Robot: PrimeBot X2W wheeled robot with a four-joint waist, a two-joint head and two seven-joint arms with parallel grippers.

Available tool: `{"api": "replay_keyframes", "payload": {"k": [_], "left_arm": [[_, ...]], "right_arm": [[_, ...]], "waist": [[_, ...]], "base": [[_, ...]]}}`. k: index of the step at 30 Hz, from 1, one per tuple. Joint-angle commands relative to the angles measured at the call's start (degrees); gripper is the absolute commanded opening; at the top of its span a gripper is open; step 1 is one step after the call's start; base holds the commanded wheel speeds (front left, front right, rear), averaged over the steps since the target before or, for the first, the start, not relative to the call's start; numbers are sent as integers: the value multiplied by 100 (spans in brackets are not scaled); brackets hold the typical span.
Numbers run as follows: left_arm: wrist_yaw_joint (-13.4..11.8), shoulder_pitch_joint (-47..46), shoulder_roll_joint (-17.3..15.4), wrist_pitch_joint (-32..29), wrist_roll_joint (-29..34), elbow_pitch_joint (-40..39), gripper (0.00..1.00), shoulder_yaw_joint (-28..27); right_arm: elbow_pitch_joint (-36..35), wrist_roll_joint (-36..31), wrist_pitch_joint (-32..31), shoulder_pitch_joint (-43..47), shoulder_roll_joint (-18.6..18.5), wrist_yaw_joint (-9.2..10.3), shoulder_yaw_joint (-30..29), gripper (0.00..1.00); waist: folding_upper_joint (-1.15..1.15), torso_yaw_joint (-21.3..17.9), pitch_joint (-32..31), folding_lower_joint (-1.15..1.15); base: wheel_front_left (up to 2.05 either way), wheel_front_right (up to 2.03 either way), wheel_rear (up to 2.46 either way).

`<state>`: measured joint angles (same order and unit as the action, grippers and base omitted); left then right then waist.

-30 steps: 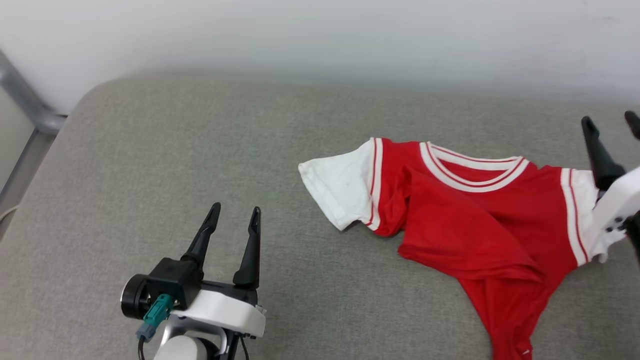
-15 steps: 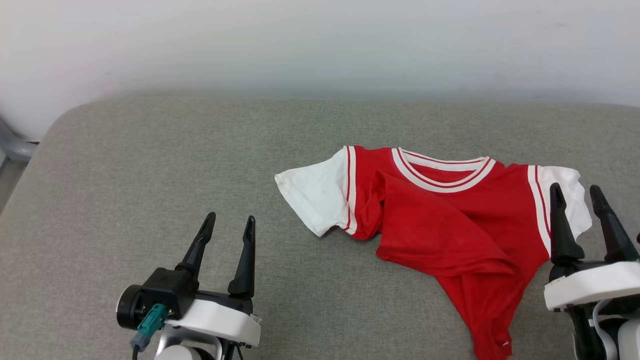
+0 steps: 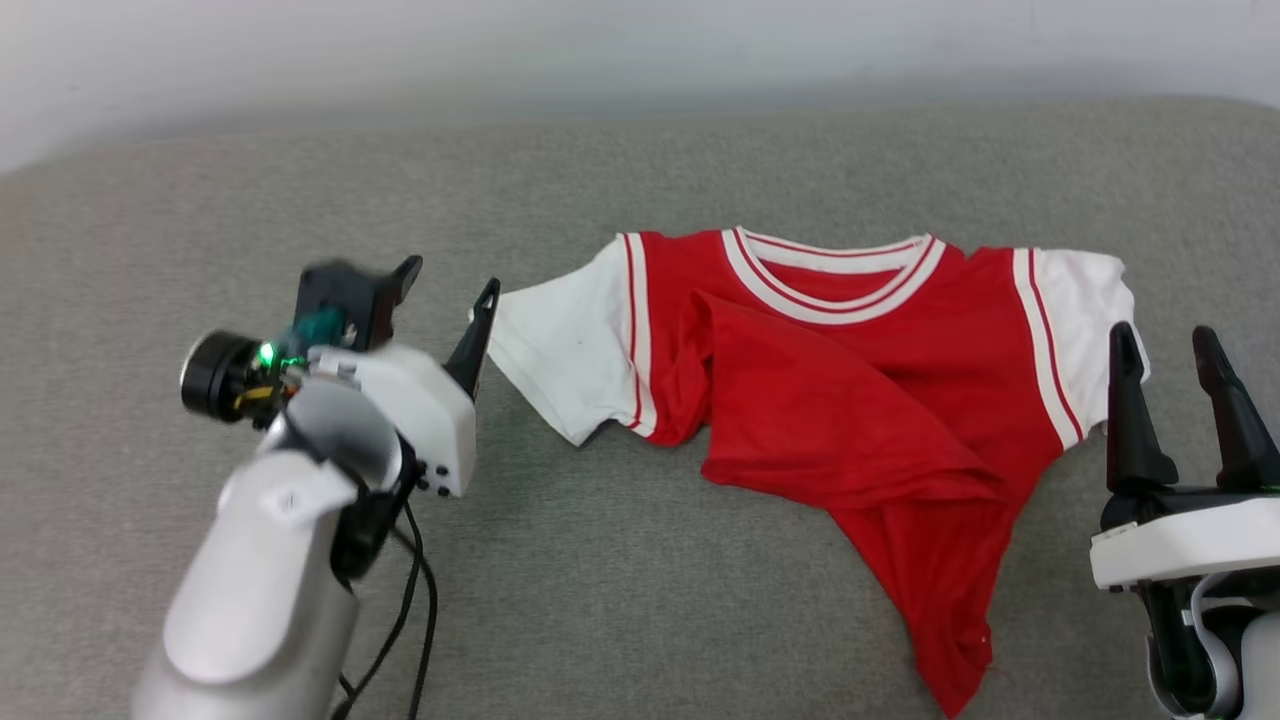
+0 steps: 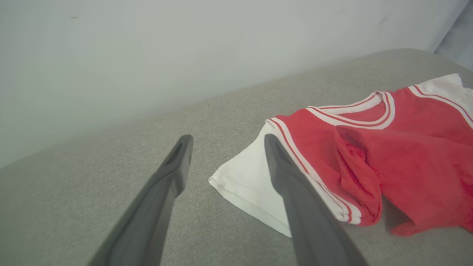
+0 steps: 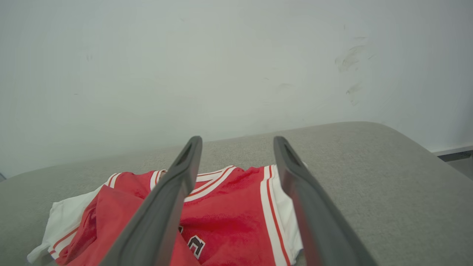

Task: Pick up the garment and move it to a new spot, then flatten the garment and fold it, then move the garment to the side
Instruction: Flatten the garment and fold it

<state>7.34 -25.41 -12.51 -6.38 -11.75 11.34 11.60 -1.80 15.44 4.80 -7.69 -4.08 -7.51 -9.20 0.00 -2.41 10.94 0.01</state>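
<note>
Folds in the garment hide most of its lettering; left pincer and right pincer gape, empty.

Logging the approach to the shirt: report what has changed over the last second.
The left tool moved forward from the near left of the grey cushion to the edge of a white sleeve of the garment; contact cannot be told. The right tool drew back from over the other sleeve to the near right. The camera shifted too. The garment keeps its crumpled shape; both tools stay open and empty.
</note>
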Motion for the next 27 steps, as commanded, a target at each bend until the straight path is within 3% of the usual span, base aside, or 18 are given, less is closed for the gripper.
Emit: {"api": "replay_keyframes", "payload": {"k": [1, 5, 10, 19, 27], "left_arm": [[10, -320, -171, -530, -239, 116, 100, 238], [13, -1110, -795, -2035, -921, 447, 100, 839], [15, -1678, -1232, -3040, -1395, 779, 100, 1299], [17, -2135, -1577, -3385, -1435, 1435, 100, 1572], [-23, -2221, -1612, -3342, -1453, 2015, 100, 1620]], "right_arm": [[-28, -22, 42, -121, 36, 4, 26, 100], [-8, 23, 130, -250, 68, 4, 115, 100], [91, 56, 258, -355, 101, 5, 211, 100], [234, 77, 425, -491, 124, 4, 319, 100], [276, 79, 493, -534, 129, 5, 370, 100]], "waist": [[0, -203, 234, -1], [0, -411, 472, -1], [0, -632, 698, -1], [0, -842, 1001, -1], [0, -903, 1211, -1]], "base": [[0, 0, 0], [0, 0, 0], [0, 0, 0], [0, 0, 0], [0, 0, 0]]}}
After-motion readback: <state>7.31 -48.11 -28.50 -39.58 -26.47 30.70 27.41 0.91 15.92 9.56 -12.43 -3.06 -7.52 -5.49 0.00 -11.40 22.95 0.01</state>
